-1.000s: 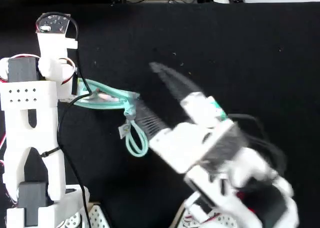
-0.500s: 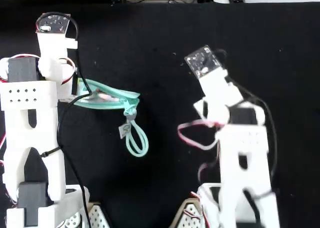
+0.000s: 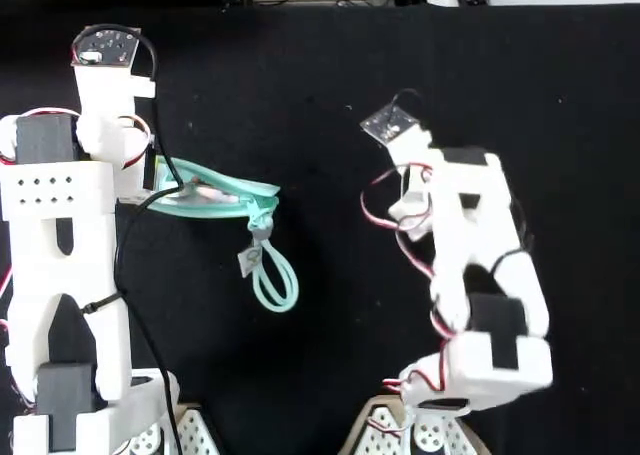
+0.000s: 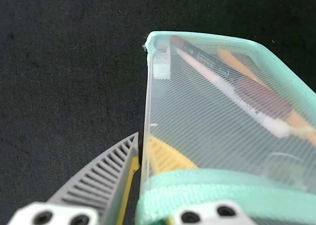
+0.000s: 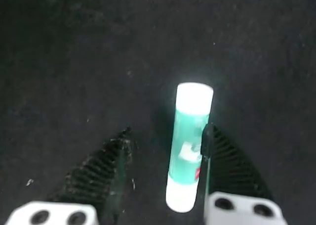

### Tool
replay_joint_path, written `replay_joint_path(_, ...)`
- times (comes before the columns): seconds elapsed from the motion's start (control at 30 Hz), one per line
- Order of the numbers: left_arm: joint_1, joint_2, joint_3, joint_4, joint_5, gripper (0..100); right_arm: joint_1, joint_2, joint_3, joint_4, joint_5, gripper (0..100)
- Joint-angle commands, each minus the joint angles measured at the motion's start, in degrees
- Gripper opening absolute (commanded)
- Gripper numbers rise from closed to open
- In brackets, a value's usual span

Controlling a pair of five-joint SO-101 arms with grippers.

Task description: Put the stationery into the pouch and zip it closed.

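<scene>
A teal mesh pouch (image 3: 215, 197) hangs tilted above the black table, its strap loop (image 3: 272, 280) trailing toward the front. My left gripper (image 4: 143, 147) is shut on the pouch (image 4: 212, 116) at its teal rim. Several pens show through the mesh, among them a white pen (image 4: 232, 94). A green and white glue stick (image 5: 189, 146) lies on the table between the fingers of my right gripper (image 5: 167, 131), close against one finger (image 5: 224, 160). The right gripper is open and touches nothing. In the high view the right arm (image 3: 465, 245) stands folded over that spot.
The black cloth (image 3: 330, 65) covers the whole table. The left arm (image 3: 60, 235) fills the left side. Both arm bases (image 3: 400, 435) sit at the front edge. Cables lie beyond the table's far edge.
The right arm has swung away from the pouch's strap to the right and folded down over the table. The pouch and the left arm have stayed put.
</scene>
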Motion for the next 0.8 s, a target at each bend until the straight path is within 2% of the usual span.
replay_joint_path(0.0, 0.0, 0.6, 0.9, 0.4, -0.4, 3, 0.8, 3.1, -6.0, -0.8, 0.5, 21.8)
replay_joint_path(0.13, 0.0, 0.6, 0.9, 0.4, -0.4, 3, 0.7, 8.9, -9.1, -0.8, 0.5, 19.0)
replay_joint_path(0.23, 0.0, 0.6, 0.9, 0.4, -0.4, 3, 0.7, 10.4, -10.3, -0.7, 0.1, 0.8)
replay_joint_path(0.53, 0.0, 0.6, 0.9, 0.4, -0.4, 3, -1.4, -3.6, -8.0, 8.0, -5.2, 1.2)
replay_joint_path(0.77, 0.0, 0.6, 0.9, 0.4, -0.4, 3, -12.5, -16.0, 5.4, 7.4, -20.7, 1.3)
